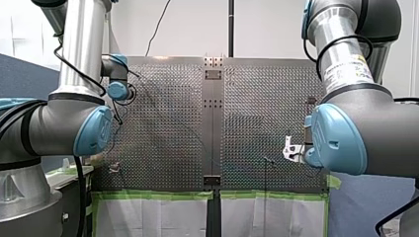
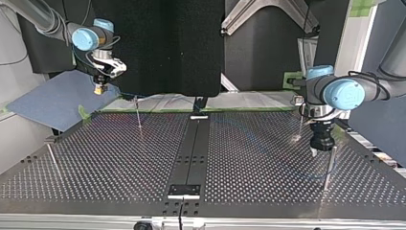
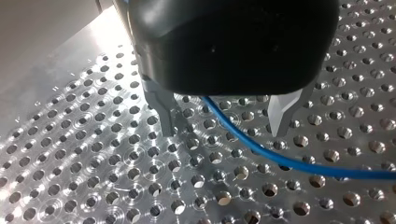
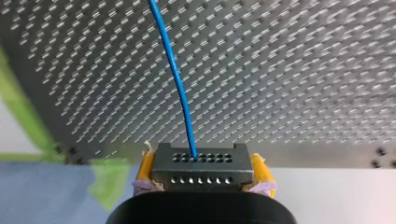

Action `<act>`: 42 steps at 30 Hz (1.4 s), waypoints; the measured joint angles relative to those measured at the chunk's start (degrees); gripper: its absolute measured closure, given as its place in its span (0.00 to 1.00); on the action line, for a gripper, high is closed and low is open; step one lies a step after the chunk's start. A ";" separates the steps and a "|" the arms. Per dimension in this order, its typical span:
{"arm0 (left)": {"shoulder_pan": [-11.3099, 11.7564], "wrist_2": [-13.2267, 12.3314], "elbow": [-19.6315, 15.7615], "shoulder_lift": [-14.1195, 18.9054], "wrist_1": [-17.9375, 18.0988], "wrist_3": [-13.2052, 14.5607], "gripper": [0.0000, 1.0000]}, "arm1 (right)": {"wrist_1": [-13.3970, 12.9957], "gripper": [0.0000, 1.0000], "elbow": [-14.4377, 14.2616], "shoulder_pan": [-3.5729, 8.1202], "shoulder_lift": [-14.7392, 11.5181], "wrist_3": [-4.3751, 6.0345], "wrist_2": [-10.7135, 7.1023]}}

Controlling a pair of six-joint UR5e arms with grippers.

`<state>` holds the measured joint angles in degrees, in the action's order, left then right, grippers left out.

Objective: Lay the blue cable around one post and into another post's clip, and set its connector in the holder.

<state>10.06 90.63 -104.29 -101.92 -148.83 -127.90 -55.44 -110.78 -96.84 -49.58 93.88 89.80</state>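
Note:
In the right wrist view my right gripper [image 4: 201, 179] is shut on a grey connector [image 4: 201, 163], its yellow pads [image 4: 145, 169] on both sides. The blue cable [image 4: 176, 77] runs from the connector out over the perforated plate. In the top view this gripper [image 2: 99, 89] hangs above the plate's far left corner. My left gripper [image 3: 223, 126] is open just above the plate, and the blue cable [image 3: 261, 154] lies on the holes between its metal fingers [image 3: 163, 114]. The top view has it [image 2: 314, 152] at the right, beside a thin post [image 2: 328, 167].
More thin posts stand at the top view's left [image 2: 138, 117] and near left [image 2: 52, 160], and another [image 2: 299, 125] behind my left gripper. A dark centre rail [image 2: 191, 148] carries a block [image 2: 184, 190] at its near end. Green tape [image 1: 158, 195] edges the plate.

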 joint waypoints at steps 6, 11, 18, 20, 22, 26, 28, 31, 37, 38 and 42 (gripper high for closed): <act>-0.25 0.24 0.00 0.00 -0.51 0.09 0.00 | -0.55 0.83 0.01 0.40 1.83 -0.15 0.30; -0.53 0.35 -0.01 -0.04 -0.88 0.05 0.00 | -0.92 0.83 0.01 0.45 2.11 -0.26 0.32; 0.30 0.67 -0.01 -0.01 -2.36 -1.53 0.00 | -1.11 0.83 0.00 0.36 2.27 -0.30 0.27; 0.80 0.73 -0.01 -0.01 -3.25 -2.46 0.00 | -0.95 0.83 0.00 0.29 2.30 -0.31 0.27; 1.25 0.73 -0.01 -0.01 -4.07 -3.25 0.00 | -0.83 0.83 0.00 0.19 2.31 -0.27 0.28; 2.80 0.53 -0.10 0.01 -5.96 -5.05 0.00 | -0.81 0.83 0.00 0.05 2.32 -0.07 0.24; 3.59 0.16 -0.34 0.02 -6.27 -5.49 0.00 | -0.82 0.83 -0.01 -0.03 2.32 0.05 0.22; 5.06 -0.93 -1.36 0.02 -5.67 -6.48 0.00 | -0.91 0.83 -0.01 -0.16 2.32 0.19 0.22; 6.68 -3.82 -4.53 0.02 -2.72 -9.43 0.00 | -1.09 0.83 0.03 -0.24 2.31 0.26 0.09; 6.66 -4.23 -5.17 0.02 -2.05 -9.78 0.00 | -1.08 0.83 0.03 -0.28 2.32 0.27 0.05; 6.17 -5.86 -6.78 0.02 -0.02 -10.15 0.00 | -1.10 0.83 0.04 -0.47 2.32 0.27 -0.10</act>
<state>16.23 84.77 -111.07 -101.89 -148.85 -138.05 -56.54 -110.75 -97.32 -47.26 94.15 89.70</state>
